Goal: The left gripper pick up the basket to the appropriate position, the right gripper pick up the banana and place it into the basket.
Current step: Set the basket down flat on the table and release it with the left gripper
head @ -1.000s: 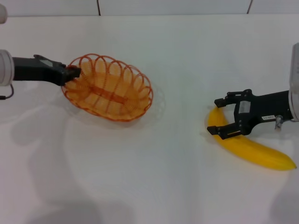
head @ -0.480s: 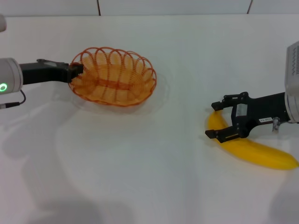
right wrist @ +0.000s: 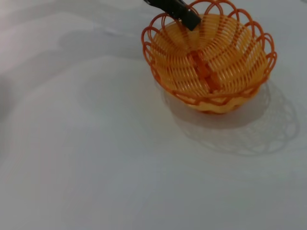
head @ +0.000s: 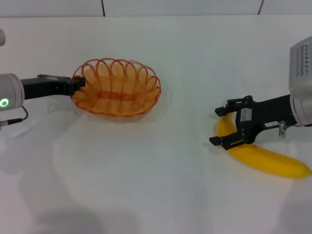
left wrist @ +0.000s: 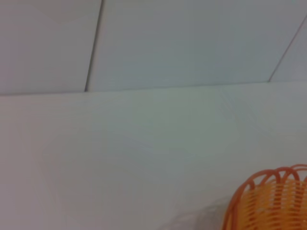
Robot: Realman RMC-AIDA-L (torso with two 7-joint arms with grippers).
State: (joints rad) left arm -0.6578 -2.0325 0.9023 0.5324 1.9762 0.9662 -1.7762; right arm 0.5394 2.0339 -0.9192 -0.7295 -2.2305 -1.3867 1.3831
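One basket (head: 116, 87), oval orange wire with a looped scalloped rim, sits on the white bench (head: 146, 165) toward the robot's left; the left pincer (head: 78, 84) is clamped on its rim. One smooth, curved yellow banana (head: 263, 157) lies well apart to the right. The right pincer (head: 218, 126) is spread wide, straddling the banana's near end.

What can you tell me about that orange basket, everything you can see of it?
The basket is a shallow oval of orange wire-like strands, with a looped, scalloped rim and a denser woven floor with a darker strip along its middle. It is empty and sits upright, roughly level, over the white table, casting a lacy shadow. The left hand pinches its rim at one end; nothing else touches it.
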